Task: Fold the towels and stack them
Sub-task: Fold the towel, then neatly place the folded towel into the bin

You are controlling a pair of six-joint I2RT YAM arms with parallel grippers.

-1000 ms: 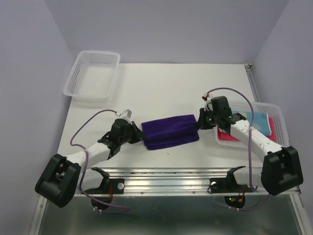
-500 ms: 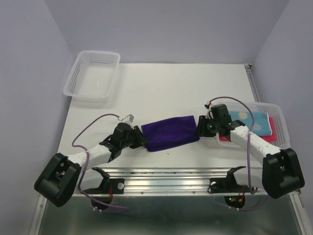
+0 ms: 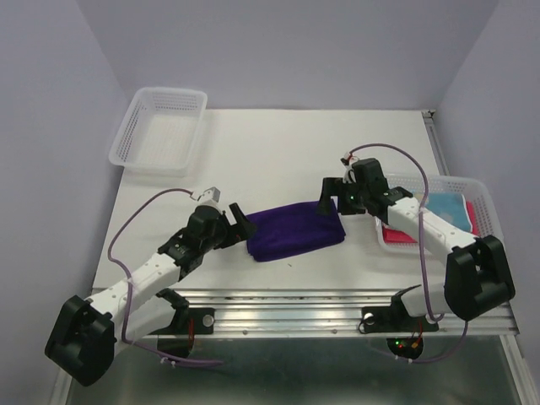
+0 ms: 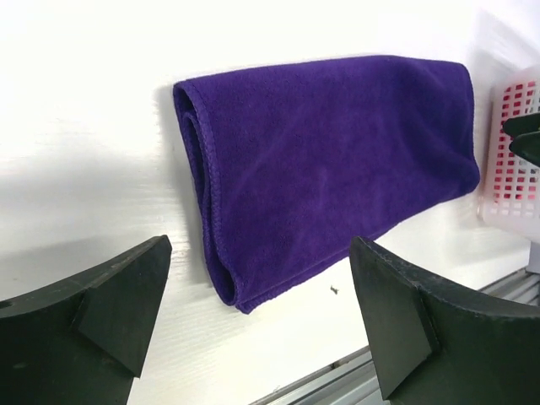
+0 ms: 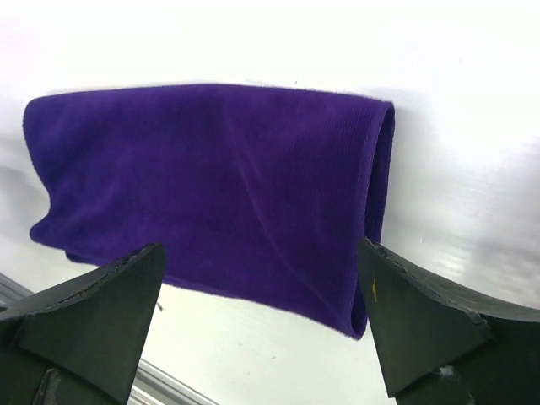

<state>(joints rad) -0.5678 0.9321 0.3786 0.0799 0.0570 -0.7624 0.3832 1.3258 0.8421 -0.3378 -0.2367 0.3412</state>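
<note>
While the folded purple towel [image 3: 295,229] lies flat between them, left gripper [image 3: 240,221] and right gripper [image 3: 327,196] gape empty at its ends. The right arm [image 3: 422,224] overhangs a basket [image 3: 477,190] holding a pink towel [image 3: 395,234].

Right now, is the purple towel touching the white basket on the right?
Apart. The top external view shows a strip of bare white table between the right edge of the purple towel and the left wall of the basket.

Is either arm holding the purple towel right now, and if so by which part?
Nothing is held. The left gripper and right gripper are both open, clear of the folded purple towel lying flat on the table.
</note>
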